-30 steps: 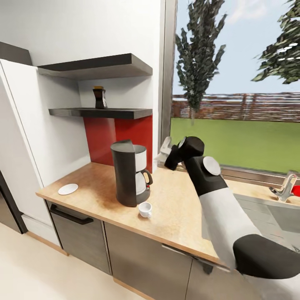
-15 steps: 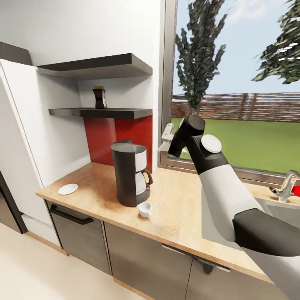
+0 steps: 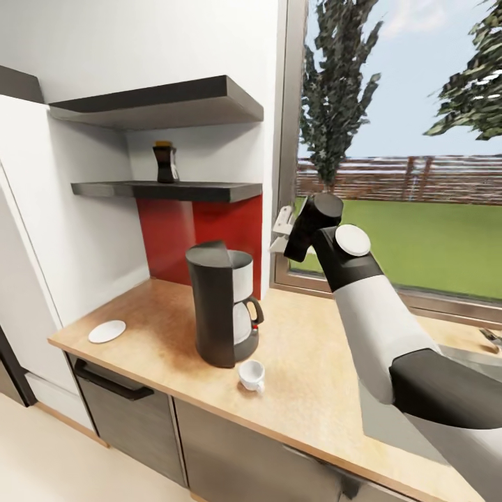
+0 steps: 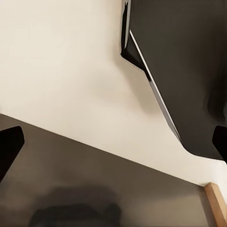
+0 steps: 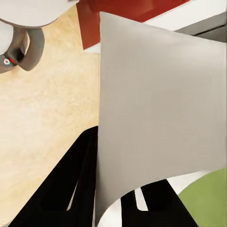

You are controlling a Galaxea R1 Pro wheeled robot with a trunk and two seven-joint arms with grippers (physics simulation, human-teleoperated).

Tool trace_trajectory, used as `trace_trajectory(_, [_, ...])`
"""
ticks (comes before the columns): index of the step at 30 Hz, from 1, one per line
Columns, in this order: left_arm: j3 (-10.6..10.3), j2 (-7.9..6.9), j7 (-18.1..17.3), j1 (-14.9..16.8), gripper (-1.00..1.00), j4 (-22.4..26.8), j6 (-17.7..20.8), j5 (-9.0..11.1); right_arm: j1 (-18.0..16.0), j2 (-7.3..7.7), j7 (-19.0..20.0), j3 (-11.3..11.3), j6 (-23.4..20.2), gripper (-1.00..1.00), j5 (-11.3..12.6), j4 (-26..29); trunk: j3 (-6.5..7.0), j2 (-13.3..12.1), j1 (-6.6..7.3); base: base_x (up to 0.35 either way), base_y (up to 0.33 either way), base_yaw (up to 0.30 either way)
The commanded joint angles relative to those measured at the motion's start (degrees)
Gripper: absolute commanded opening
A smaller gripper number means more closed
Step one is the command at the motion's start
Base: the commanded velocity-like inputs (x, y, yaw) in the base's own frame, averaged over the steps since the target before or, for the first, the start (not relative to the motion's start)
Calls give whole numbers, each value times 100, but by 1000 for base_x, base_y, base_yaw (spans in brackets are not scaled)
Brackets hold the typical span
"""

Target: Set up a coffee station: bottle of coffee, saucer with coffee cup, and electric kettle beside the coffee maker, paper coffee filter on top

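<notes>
One item in hand: the right pincer is raised beside the window frame, above and to the right of the coffee maker, closed on the paper coffee filter; in the right wrist view the dark fingers pinch the sheet at its lower edge
Filter handling: judged very light, thin and floppy, easily creased or blown off; the hold at one rim edge looks right, since squeezing mid-body would crush the cone
Filter target: the coffee maker's lid, tilted slightly open, lies below and left of the held filter; lowering slowly and releasing flat seems wise, as the paper may slide off the sloped top
Left pincer: the left wrist view gives pale and dark surfaces, with dark tips at the picture's edges; whether it is open I cannot tell
Bottle of coffee: upright on the lower kitchen shelf, well above the desk; probably rigid and smooth, best taken around its waist
Coffee cup: on the desk just in front of the coffee maker, not on the saucer; small and breakable
Saucer: flat near the desk's left end, well apart from the cup; thin, hard to get under
</notes>
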State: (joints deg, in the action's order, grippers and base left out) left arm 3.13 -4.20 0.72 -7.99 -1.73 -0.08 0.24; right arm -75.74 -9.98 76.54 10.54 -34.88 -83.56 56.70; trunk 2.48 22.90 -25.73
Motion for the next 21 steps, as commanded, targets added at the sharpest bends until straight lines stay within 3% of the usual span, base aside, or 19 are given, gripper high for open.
trace_trajectory(1, [30, 1, 7, 0, 100, -2, -1, 2, -2, -2, 36, 12, -72, -100, -50, -1, 0, 2, -5, 323, 171, 0])
trace_trajectory(4, [30, 2, 7, 0, 100, -2, -1, 2, -4, -2, 36, 25, -72, -100, -289, -8, 0, 2, -5, 322, 175, 0])
trace_trajectory(8, [23, 13, 7, 0, 100, -3, -1, 2, -5, -2, 58, 50, -72, -100, -819, -22, 0, 2, -5, 318, 175, 0])
trace_trajectory(9, [22, 12, 7, 0, 100, -3, -1, 2, -7, -2, 113, 109, -69, -100, -958, -27, 0, 2, -5, 269, 134, 0])
trace_trajectory(11, [21, 13, 7, 0, 100, -3, -4, 2, -6, -2, 506, 553, -65, -100, -1307, -32, 0, 2, -5, 110, 52, 0])
trace_trajectory(14, [21, 9, 7, 0, 100, -3, -18, 2, -5, -2, 810, 975, -57, -100, -1456, -24, 0, 2, -5, 31, 15, 0])
trace_trajectory(21, [21, -2, 5, 0, 100, -3, -40, 4, -6, -2, 895, 1112, -57, -100, -1495, -19, 0, 2, -5, 4, 2, 0])
